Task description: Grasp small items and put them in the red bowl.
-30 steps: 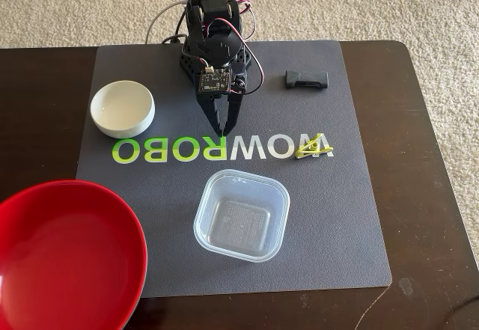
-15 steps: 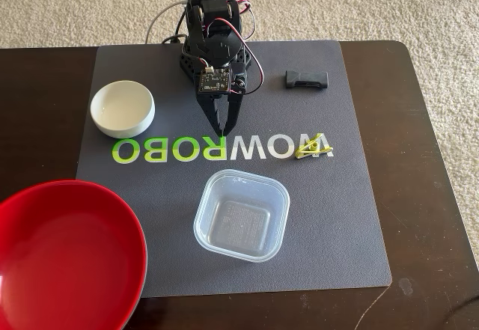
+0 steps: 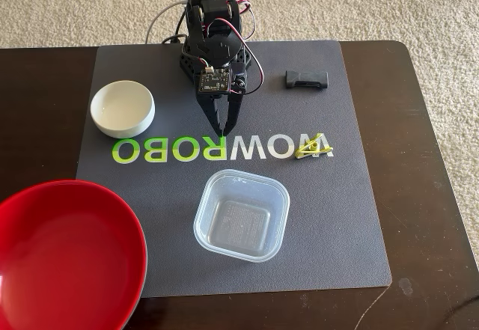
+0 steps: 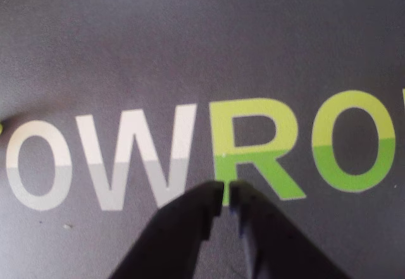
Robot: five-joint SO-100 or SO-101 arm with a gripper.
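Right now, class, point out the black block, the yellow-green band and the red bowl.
black block (image 3: 306,79), fixed view, middle of its top.
yellow-green band (image 3: 310,149), fixed view, on its loop.
red bowl (image 3: 67,255), fixed view, bare inner wall.

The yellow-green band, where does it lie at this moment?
In the fixed view the yellow-green band lies on the grey mat, right of centre, over the first letter of the printed word, below the black block and right of the claw.

The pincer (image 4: 226,193) hangs nearly closed and empty over the grey mat (image 4: 190,38); white-and-green lettering (image 4: 253,146) beneath.
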